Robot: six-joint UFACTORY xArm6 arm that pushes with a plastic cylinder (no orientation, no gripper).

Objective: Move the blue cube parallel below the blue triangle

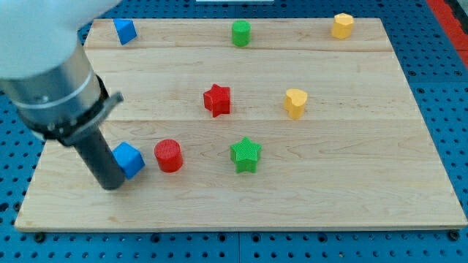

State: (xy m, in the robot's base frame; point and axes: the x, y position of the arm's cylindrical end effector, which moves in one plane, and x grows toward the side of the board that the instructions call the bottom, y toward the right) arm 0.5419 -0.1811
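**Tip against the blue cube, near the board's lower-left corner**

My tip [111, 184] rests on the wooden board [351, 197] near its lower-left corner, at the left face of the blue cube [129, 159], touching it or very nearly so. The rod has nothing to clench or release; it holds nothing and can only push. The cube lies just to the right of the tip and slightly toward the board's top edge, so a push from here would send it rightward. It sits skewed, one corner pointing to the bottom edge, with no clear long axis. The blue triangle [125, 31] lies at the top-left corner, almost straight above the cube, so I judge little sideways correction is needed. Farther right stand a red cylinder [169, 155], a red star [217, 100], a green star [246, 154], a green cylinder [241, 33], a yellow heart [295, 103] and a yellow block [342, 25] at the top-right corner.
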